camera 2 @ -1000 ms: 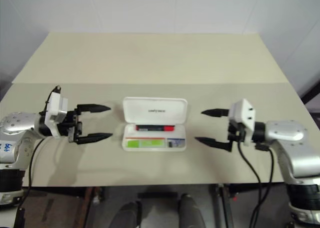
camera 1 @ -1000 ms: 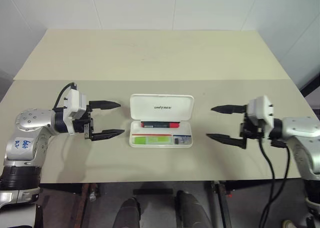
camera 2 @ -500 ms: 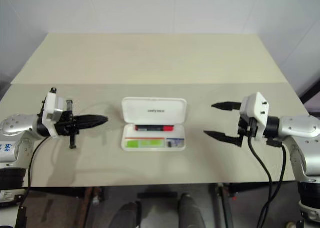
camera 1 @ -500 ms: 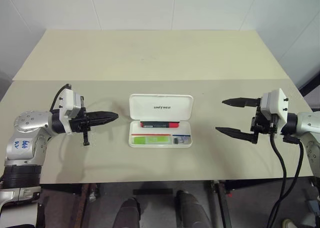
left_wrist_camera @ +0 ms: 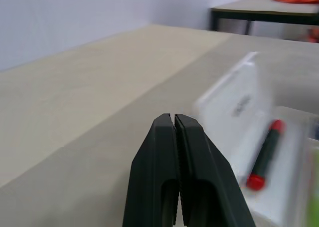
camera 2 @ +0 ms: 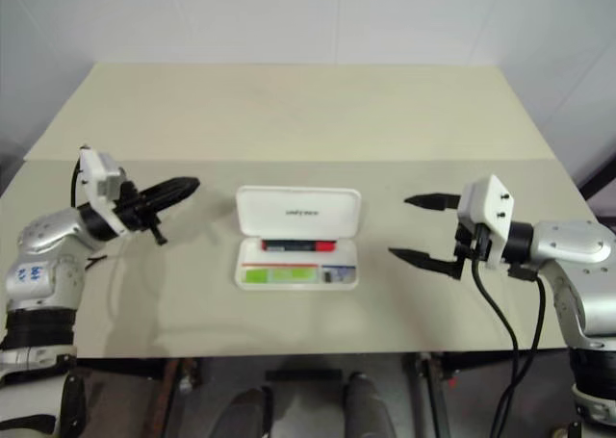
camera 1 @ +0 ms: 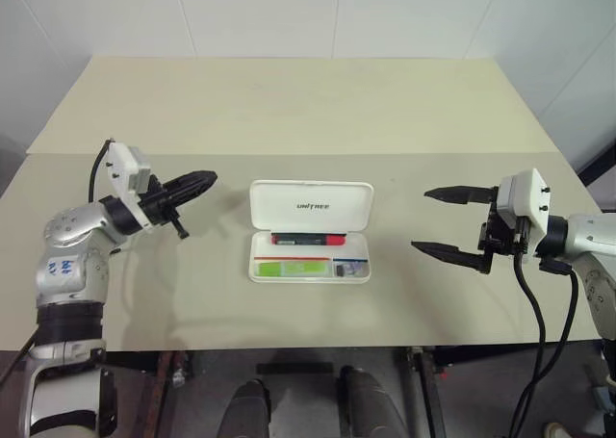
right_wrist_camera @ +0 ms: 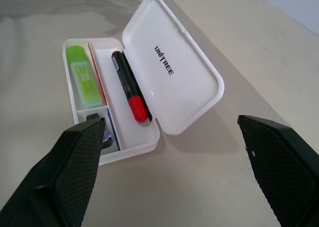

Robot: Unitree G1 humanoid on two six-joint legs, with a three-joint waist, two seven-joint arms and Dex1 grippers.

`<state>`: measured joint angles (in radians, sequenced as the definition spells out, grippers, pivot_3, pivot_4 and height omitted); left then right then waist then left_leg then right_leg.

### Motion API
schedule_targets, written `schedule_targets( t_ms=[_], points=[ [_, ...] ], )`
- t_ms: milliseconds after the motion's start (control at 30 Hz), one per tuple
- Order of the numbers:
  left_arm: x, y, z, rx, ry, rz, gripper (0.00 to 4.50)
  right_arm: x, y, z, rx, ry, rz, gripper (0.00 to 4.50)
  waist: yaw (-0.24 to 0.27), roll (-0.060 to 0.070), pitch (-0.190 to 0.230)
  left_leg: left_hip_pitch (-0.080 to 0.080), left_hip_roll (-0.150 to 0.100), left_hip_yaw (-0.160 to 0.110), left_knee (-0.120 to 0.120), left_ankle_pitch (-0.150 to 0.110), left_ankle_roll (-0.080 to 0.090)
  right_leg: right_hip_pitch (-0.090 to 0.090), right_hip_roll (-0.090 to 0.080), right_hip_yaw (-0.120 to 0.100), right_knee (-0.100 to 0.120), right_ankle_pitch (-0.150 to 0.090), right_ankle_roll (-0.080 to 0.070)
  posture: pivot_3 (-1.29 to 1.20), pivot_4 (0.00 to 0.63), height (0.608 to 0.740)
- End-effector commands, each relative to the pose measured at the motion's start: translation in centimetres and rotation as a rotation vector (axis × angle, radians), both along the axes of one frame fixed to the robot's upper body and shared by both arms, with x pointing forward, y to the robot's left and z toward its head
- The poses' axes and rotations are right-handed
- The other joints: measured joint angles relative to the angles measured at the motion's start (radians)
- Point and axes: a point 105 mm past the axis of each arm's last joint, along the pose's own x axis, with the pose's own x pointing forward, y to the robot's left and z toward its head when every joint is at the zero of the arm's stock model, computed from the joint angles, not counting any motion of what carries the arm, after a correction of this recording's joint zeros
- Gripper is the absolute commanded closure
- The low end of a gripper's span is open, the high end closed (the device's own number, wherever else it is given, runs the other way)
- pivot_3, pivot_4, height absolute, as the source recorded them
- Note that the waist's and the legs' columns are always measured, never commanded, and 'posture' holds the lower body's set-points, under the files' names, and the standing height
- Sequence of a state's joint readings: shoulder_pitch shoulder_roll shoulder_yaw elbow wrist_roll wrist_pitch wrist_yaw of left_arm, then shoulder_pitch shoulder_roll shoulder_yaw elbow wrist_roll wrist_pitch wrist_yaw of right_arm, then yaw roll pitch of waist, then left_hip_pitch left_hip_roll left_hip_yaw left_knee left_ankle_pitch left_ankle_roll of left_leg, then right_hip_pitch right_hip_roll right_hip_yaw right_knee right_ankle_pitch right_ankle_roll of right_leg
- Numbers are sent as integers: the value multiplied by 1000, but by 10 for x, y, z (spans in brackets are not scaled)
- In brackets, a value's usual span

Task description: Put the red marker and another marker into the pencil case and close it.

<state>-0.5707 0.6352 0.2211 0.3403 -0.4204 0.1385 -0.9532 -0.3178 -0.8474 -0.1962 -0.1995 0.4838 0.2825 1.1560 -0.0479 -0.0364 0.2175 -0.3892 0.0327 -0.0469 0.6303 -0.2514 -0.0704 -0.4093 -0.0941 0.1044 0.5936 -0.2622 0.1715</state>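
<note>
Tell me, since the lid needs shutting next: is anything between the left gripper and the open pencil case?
Nothing visible. Only bare table lies between the left gripper, fingers shut, and the pencil case, whose lid stands open with both markers inside.

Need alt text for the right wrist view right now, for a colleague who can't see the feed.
The white pencil case lies open on the beige table, lid tilted back with UNITREE printed on it. Inside, the red marker lies beside the lid and the green marker sits in the compartment beyond a divider. The right gripper hangs open in the foreground, holding nothing.
</note>
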Motion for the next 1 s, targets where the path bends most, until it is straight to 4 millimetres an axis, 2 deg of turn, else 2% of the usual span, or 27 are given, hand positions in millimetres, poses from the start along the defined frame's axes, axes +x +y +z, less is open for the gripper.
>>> schedule_targets(
  t_ms=[33, 233, 533, 667, 933, 1000],
  points=[
    [11, -5, -6, 47, 9, 23, 4452, -3, 6, 10, 8, -56, 15, 0, 2, 0, 0, 0, 0, 0, 0, 0, 0, 0, 0, 0, 0, 0, 0, 0, 150, 740],
    [25, -29, -21, 80, 72, -26, 4452, -4, 8, 10, 22, -63, 5, 0, 12, 0, 0, -1, 0, 0, -1, 0, 0, 0, 0, 0, -1, 0, 0, 0, 150, 740],
    [21, -57, -13, 59, 36, -159, 4452, -5, 12, 5, 41, -57, -4, 0, 18, 0, 0, -1, 0, 0, -1, 0, 0, 0, 0, 0, -1, 0, 0, 0, 150, 740],
    [0, -67, -2, 24, 9, -323, 4452, -4, 11, 4, 48, -55, -10, 0, 19, 0, 0, -1, 0, 0, -1, 0, 0, 0, 0, 0, -1, 0, 0, 0, 150, 740],
    [-31, -66, 0, 87, 21, -491, 4452, -3, 13, 2, 58, -51, -11, 0, 16, 0, 0, -1, 0, 0, -1, 0, 0, 0, 0, 0, -1, 0, 0, 0, 150, 740],
    [-37, -66, -6, 142, 44, -527, 4452, -3, 14, 2, 60, -52, -11, 0, 17, 0, 0, -1, 0, 0, 0, 0, 0, 0, 0, 0, -1, 0, 0, 0, 150, 740]
  ],
)
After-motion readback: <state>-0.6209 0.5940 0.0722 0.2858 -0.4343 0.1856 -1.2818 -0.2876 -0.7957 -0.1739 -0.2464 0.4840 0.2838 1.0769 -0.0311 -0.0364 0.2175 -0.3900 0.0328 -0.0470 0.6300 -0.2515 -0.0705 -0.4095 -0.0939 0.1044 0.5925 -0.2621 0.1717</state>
